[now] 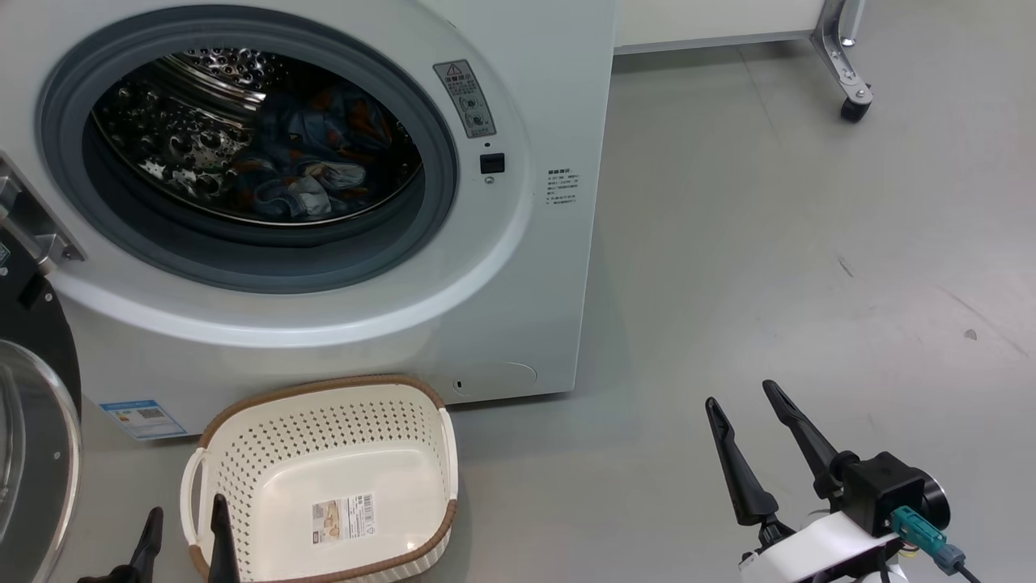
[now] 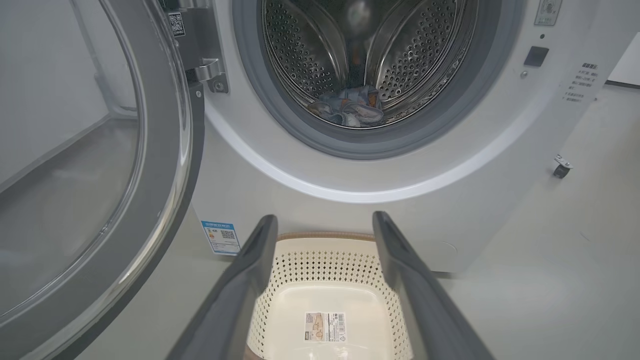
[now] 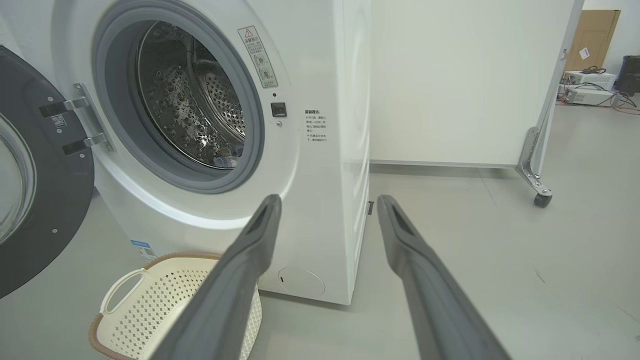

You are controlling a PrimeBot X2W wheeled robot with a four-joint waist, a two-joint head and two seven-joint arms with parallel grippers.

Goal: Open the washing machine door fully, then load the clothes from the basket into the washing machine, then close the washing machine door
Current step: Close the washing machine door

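Observation:
The white washing machine stands with its round door swung wide open to the left. Blue clothes with orange prints lie inside the steel drum. On the floor in front sits the cream basket, with nothing in it but a label sticker. My left gripper is open at the basket's near left rim; in the left wrist view its fingers frame the basket. My right gripper is open over bare floor to the right of the machine.
A white partition on a castor foot stands behind the machine to the right. Grey floor spreads open to the right. A cardboard box and cabled equipment sit far back.

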